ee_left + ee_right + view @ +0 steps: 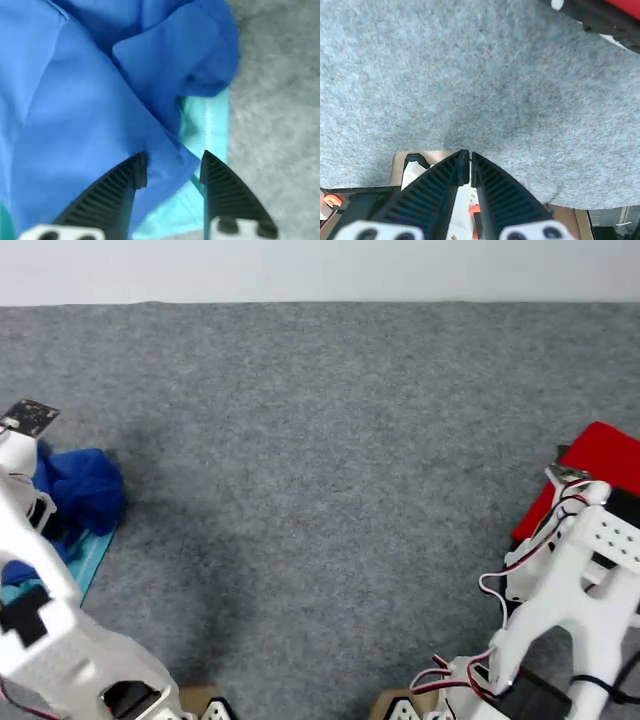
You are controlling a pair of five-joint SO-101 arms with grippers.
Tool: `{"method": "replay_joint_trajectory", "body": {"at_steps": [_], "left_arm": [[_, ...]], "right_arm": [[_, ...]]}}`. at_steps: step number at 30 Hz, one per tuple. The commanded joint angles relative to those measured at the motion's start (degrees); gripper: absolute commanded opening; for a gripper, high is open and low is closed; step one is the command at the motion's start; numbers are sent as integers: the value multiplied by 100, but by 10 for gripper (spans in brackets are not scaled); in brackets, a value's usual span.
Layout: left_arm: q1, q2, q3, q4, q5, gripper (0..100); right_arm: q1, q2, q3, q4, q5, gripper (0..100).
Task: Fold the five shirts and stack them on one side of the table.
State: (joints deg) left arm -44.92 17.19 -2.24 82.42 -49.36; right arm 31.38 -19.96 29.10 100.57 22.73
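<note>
One blue shirt (82, 488) bunched; long axis unclear.

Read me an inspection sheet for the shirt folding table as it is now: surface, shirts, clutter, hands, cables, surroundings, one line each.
Surface: grey, fuzzy table cover, lying flat.
Job's things: blue shirt crumpled on top of a teal shirt at one side edge; red shirt at the opposite side edge.
Clutter: a dark item against the red shirt; cannot tell what it is.
Hands: left hand open at the blue shirt's edge; right hand shut over the table cover.
Cables: red, white and black wires looped along the right arm.
Surroundings: pale wall behind the table's far edge.
</note>
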Motion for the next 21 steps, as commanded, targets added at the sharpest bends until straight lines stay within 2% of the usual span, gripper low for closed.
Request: {"method": "replay_joint_trajectory", "body": {"at_steps": [1, 5, 7, 10, 15, 21], "left_arm": [[-35, 422, -330, -352, 9, 174], [-9, 501, -382, -615, 404, 56], [53, 387, -664, -369, 422, 2], [185, -35, -1288, 378, 571, 4], [730, -1125, -2360, 1055, 1433, 4], [2119, -2365, -3196, 1240, 2875, 4]], "right_arm": [[-84, -259, -26, 224, -70, 9], [-84, -259, -26, 224, -70, 9], [-75, -259, -26, 233, -70, 9], [-57, -259, -26, 233, -70, 9], [-57, -259, -18, 233, -79, 9], [-48, -268, -18, 242, -79, 9]]}}
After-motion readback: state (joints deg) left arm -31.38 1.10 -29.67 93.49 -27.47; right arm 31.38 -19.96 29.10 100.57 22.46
